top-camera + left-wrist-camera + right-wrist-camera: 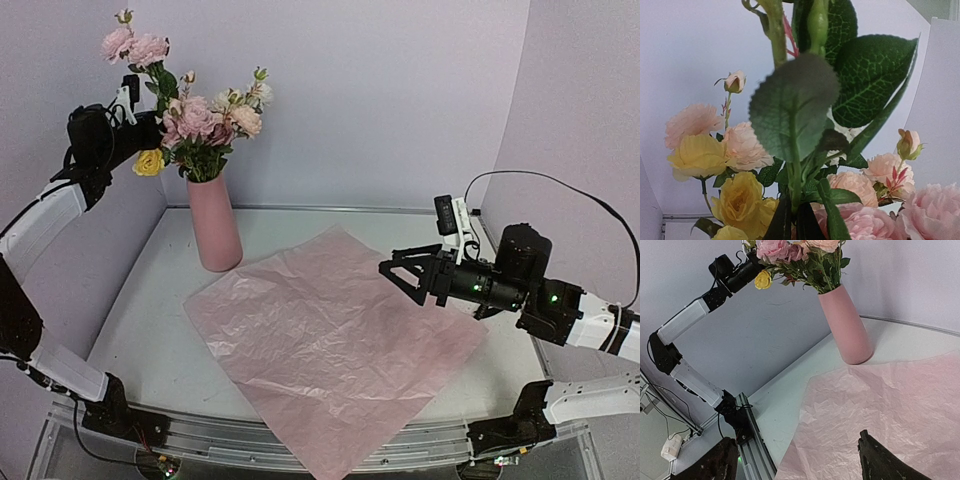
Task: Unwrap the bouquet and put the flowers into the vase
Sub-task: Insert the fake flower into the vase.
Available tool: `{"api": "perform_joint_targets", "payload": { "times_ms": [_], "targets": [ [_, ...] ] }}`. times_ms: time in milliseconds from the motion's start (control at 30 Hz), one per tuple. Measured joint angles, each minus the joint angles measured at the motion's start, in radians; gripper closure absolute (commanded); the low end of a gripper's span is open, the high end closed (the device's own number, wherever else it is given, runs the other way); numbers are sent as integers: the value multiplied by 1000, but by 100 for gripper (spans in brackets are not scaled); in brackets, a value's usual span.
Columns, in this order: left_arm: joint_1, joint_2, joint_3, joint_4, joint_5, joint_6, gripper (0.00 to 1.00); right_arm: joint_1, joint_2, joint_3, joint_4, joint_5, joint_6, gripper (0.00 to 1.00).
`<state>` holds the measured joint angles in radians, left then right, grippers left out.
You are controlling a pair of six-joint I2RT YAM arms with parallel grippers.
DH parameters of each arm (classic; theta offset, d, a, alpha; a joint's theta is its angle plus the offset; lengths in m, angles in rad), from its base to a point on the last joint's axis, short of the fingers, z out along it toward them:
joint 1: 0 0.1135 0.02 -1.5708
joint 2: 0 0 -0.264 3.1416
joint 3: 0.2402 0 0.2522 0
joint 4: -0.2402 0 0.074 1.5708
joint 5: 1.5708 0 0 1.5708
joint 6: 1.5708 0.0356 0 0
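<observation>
**At the far-left corner: blooms in the vase, paper spread flat**

Along the left edge and the far edge, the white table [150, 330] shows bare strips. A crinkled pink paper sheet [330, 340] covers the middle, lying flat, and one corner hangs over the near edge. Plain lilac walls close off the far and left sides.

Near the far-left corner the pink vase [214, 225] stands upright, just beside the sheet's far edge; whether they touch I cannot tell. The flowers [205, 120] sit in it, stems down and blooms spreading above the rim.

High at the bunch's left side, the left pincer [150, 125] has its fingers together, clamped on a leafy stem. The right pincer [400, 280] hangs above the sheet's right part, pointing left, fingers wide apart and holding nothing.
</observation>
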<state>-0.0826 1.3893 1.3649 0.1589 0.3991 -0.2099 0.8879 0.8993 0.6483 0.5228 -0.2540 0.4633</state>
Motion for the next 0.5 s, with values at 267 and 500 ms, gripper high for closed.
{"api": "perform_joint_targets", "payload": {
  "times_ms": [267,500],
  "targets": [
    [-1,25,12,-25,-1,3,60,0,0,0,0,0,0,16],
    [-2,25,87,-77,-13,-3,51,0,0,0,0,0,0,16]
  ]
}}
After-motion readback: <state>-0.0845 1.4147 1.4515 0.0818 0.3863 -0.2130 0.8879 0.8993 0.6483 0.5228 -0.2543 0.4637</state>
